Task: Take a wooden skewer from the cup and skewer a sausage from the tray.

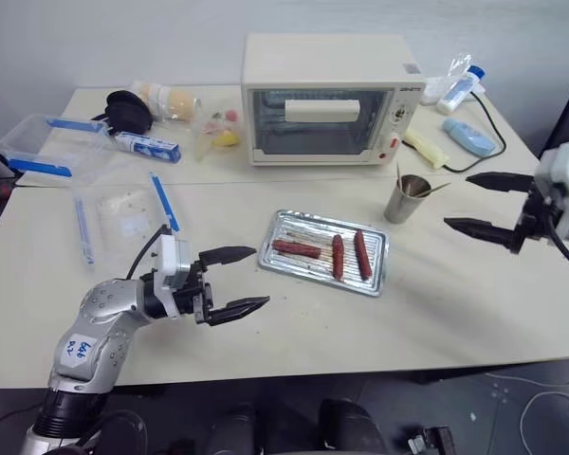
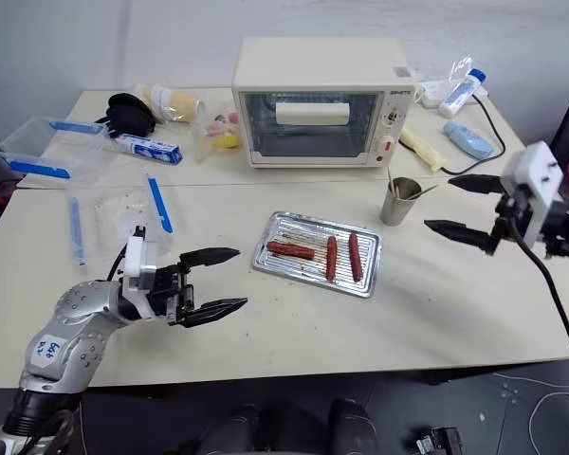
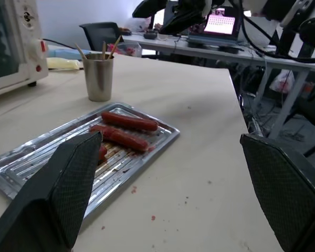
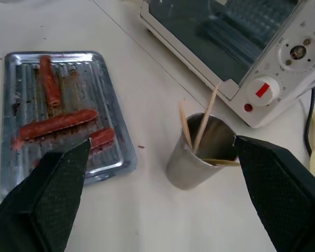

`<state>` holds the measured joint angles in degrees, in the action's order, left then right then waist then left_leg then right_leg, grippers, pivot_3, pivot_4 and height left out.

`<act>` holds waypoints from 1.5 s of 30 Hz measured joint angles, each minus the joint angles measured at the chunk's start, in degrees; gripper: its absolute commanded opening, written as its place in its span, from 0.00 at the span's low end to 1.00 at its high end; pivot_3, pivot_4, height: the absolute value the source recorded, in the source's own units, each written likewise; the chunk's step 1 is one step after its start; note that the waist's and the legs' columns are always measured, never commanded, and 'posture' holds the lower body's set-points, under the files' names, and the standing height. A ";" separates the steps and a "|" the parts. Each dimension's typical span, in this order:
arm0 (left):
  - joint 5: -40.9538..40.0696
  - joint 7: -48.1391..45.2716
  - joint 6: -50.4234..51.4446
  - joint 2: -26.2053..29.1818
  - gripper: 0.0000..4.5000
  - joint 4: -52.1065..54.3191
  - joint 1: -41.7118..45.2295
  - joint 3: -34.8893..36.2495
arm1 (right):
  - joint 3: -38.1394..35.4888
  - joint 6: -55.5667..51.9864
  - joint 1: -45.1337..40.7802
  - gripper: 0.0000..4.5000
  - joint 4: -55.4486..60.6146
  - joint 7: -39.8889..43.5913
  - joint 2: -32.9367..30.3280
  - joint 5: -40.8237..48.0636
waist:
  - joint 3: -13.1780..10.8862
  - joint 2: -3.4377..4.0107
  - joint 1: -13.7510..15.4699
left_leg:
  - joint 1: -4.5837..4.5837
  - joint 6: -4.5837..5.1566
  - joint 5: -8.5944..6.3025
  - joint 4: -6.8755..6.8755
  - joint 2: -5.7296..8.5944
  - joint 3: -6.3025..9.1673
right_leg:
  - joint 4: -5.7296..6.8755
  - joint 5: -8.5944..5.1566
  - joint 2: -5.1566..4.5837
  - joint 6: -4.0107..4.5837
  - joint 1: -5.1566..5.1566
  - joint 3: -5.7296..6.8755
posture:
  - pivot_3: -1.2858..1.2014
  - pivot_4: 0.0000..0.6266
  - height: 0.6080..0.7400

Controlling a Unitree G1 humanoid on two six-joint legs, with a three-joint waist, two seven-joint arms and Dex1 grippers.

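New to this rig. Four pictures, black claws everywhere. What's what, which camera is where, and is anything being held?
It is a two-armed humanoid robot at a table. The two wide pictures come from cameras in its head, looking down over both arms. The other two come from a camera on each wrist, so the black wedges at the bottom are that arm's own fingers.

The left gripper hovers beside the tray, which holds three sausages. The right gripper is next to the metal cup with wooden skewers standing in it. Both grippers are open and hold nothing.

Behind stand a toaster oven, clear plastic boxes and some bottles.
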<state>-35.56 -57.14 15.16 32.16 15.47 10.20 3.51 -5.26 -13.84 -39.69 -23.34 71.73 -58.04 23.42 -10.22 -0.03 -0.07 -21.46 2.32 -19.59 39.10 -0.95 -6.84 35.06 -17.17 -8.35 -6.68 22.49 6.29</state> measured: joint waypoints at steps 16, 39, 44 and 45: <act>0.58 5.15 -0.29 -1.91 0.99 2.22 -2.00 0.48 | 9.51 18.02 -27.60 1.00 -42.83 7.52 8.92 -19.79 | -0.05 0.06 -0.53 | -0.06 0.03 0.07 0.04 0.03 -0.03 | 0.04 0.07 0.22 -0.12 -0.01 0.32 | 0.52 0.24 1.00; 1.71 6.32 -0.24 -2.07 1.00 3.97 -1.74 0.33 | 8.24 21.57 -31.86 0.01 -47.29 7.39 11.10 -24.27 | -0.22 0.34 -1.54 | -0.06 -0.01 0.09 0.03 0.01 -0.02 | 0.06 0.07 0.25 -0.12 -0.02 0.31 | 0.52 0.24 1.00; 2.07 6.27 -0.41 -2.88 1.00 3.71 -1.34 -0.12 | 7.59 18.93 -33.06 0.04 -47.28 10.42 10.24 -24.42 | -0.23 0.36 -1.55 | -0.06 -0.01 0.09 0.03 0.03 -0.02 | 0.06 0.07 0.24 -0.13 -0.02 0.29 | 0.52 0.24 1.00; 2.12 6.24 -0.50 -3.02 1.00 3.63 -1.18 -0.17 | 7.59 18.80 -33.35 0.09 -47.13 10.66 10.08 -24.51 | -0.23 0.36 -1.56 | -0.06 -0.01 0.09 0.03 0.01 -0.02 | 0.06 0.07 0.24 -0.12 -0.02 0.29 | 0.52 0.24 1.00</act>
<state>-33.44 -50.90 14.66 29.14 19.10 9.02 3.34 2.34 4.95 -73.04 -70.47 82.39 -47.96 -1.08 -10.45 0.33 -1.63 -21.52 2.31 -19.50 39.13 -0.95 -6.85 35.12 -17.10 -8.11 -6.80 22.47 6.58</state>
